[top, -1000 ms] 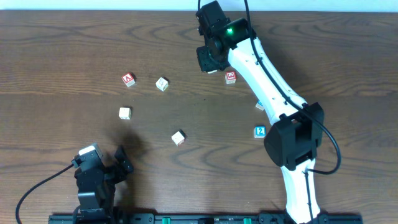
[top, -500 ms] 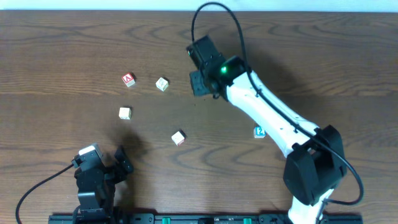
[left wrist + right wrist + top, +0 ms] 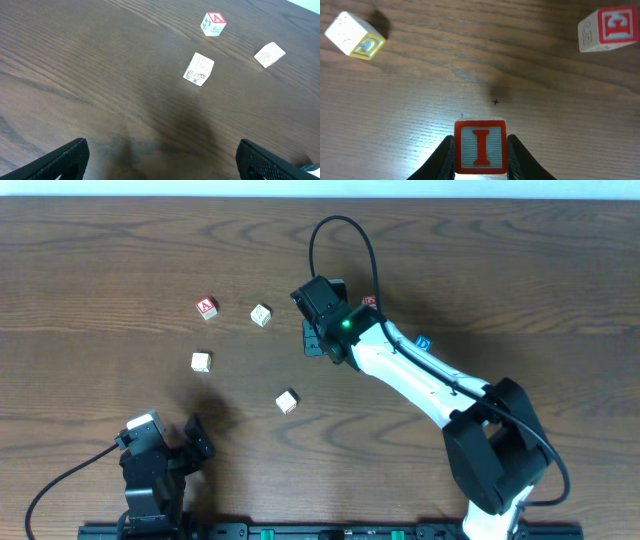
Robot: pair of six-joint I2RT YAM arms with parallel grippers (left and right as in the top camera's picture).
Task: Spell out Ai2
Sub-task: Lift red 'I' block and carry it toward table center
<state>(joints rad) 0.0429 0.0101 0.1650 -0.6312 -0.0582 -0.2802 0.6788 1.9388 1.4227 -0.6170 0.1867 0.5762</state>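
Firmly clamped on the I block, the right pincer should carry it low and level, setting it down well to the right of the A block on the worktop.

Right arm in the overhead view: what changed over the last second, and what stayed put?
The right gripper swung leftward and nearer the robot's base. The right wrist view shows it shut on the I block. The arm now covers the blue 2 block, which was in view before. The A block and the parked left gripper stayed put.
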